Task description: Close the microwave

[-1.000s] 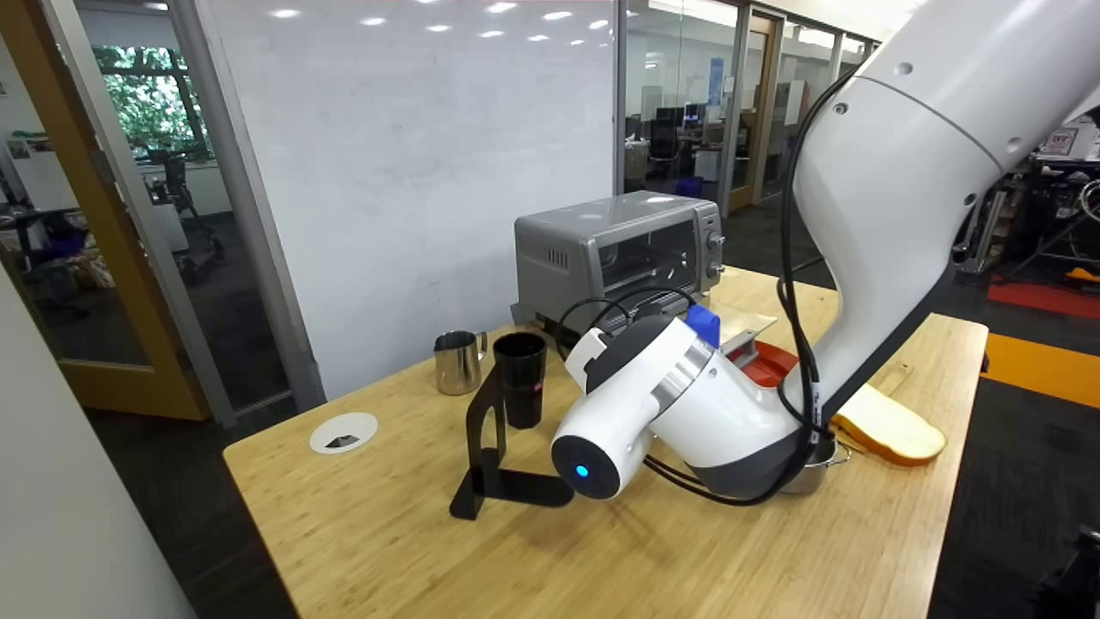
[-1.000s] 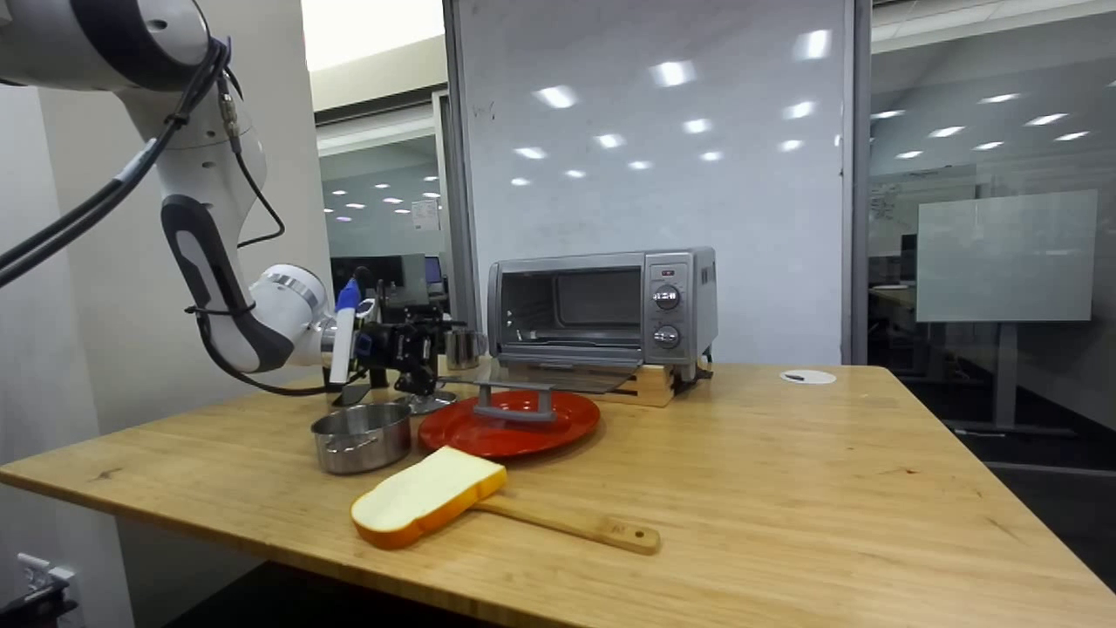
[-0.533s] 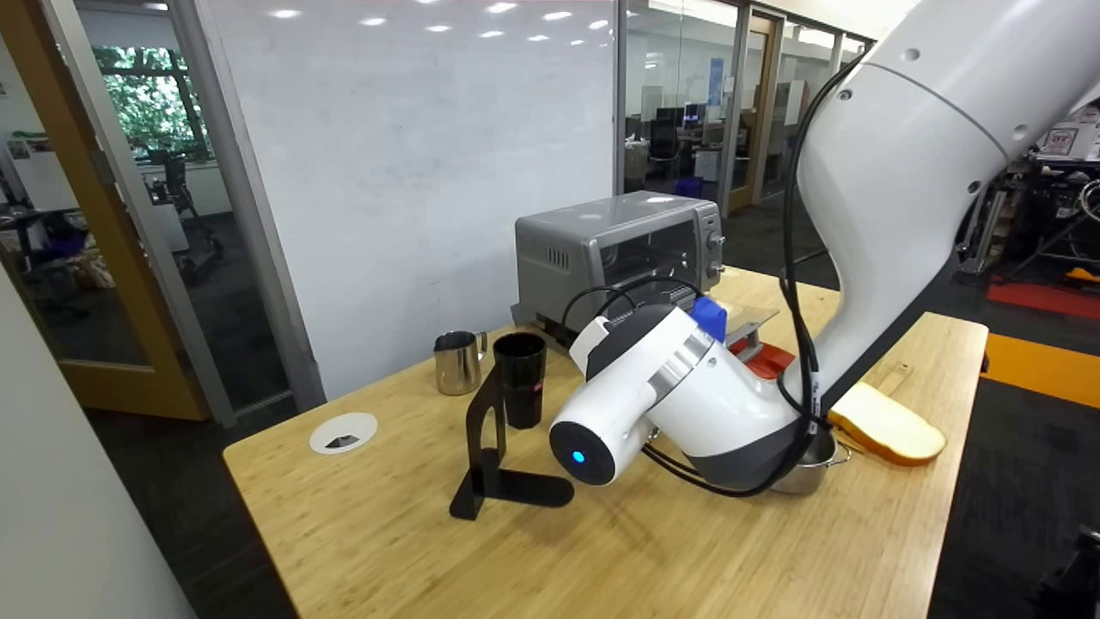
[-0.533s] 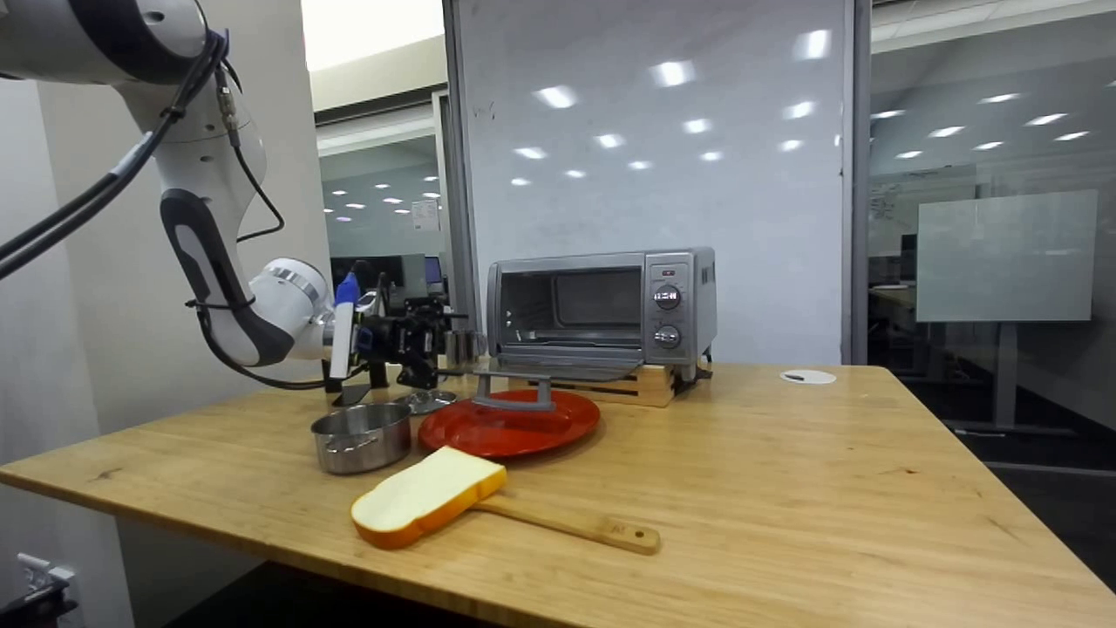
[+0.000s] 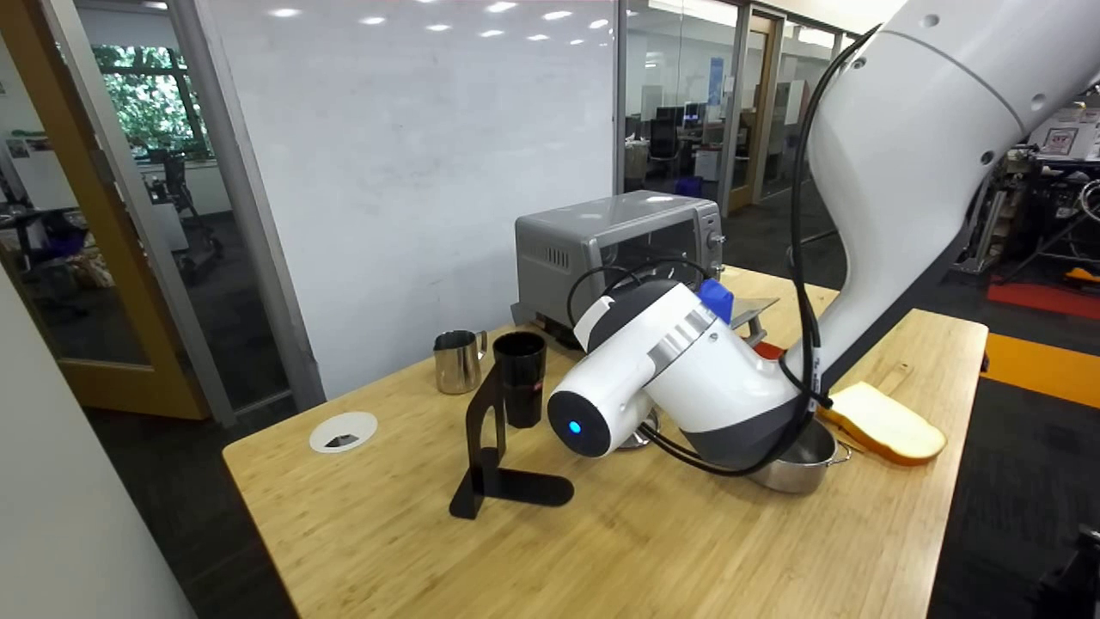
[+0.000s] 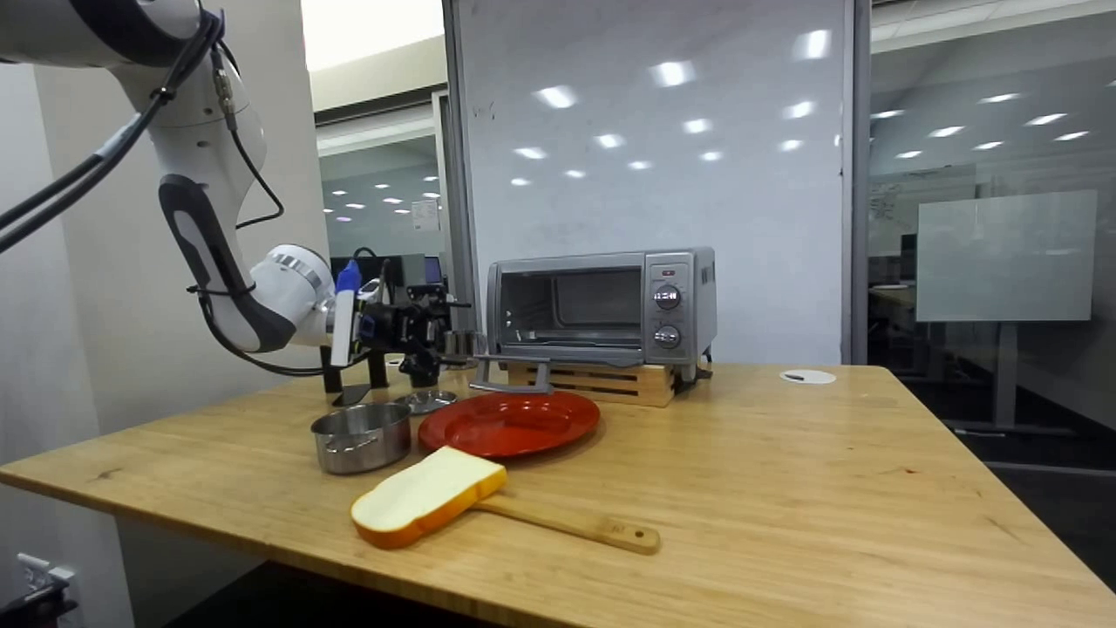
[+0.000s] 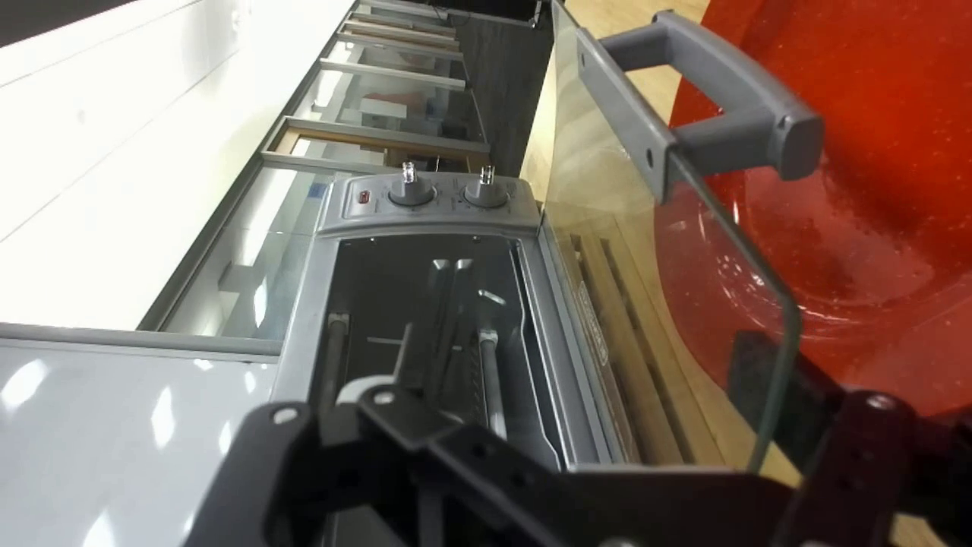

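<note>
The microwave [image 6: 602, 305] is a silver-grey, toaster-oven-like box; it also shows in an exterior view [image 5: 559, 249] and the wrist view [image 7: 425, 213]. Its glass door hangs open, folded out near level, with a grey handle [image 6: 514, 389] at its outer edge. The handle [image 7: 740, 76] is large in the wrist view. My gripper [image 6: 464, 331] is at the door's side edge, jaws apart. In the wrist view my gripper [image 7: 569, 395] has one finger above the door and one below, seen through the glass. The arm hides it in an exterior view.
A red plate [image 6: 510, 427] lies below the door. A steel pot [image 6: 362, 440], a bread slice [image 6: 432, 493] and a wooden utensil [image 6: 575, 523] are in front. A black cup [image 5: 521, 387], steel pitcher [image 5: 457, 365] and black stand [image 5: 516, 486] are nearby. The microwave sits on a wooden crate [image 6: 602, 381].
The gripper and wrist have moved upward. The microwave door and its handle have swung up with them, from sloping down to about level.
</note>
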Tool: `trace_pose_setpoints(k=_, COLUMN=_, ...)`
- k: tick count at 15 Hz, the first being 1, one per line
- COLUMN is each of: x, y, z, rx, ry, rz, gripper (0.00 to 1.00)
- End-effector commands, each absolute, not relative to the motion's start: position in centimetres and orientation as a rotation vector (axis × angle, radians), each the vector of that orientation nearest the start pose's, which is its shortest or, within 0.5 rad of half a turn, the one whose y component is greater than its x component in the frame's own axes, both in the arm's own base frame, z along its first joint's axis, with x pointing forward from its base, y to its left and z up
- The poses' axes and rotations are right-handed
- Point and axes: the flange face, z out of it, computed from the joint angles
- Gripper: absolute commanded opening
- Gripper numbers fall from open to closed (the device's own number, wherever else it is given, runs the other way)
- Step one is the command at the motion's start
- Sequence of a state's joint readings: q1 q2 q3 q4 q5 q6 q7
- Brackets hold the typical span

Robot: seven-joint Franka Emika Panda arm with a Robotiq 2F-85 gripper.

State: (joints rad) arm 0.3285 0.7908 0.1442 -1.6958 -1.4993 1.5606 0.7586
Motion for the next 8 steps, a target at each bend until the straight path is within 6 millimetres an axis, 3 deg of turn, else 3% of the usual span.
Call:
trace_pose_setpoints(k=1, x=60.6, y=17.0, z=18.3, rx=1.657, ry=0.436, rz=0.127, gripper=1.0)
trace_pose_setpoints(k=8, x=60.8, y=16.8, z=19.3, rx=1.653, ry=0.443, rz=0.128, gripper=1.0)
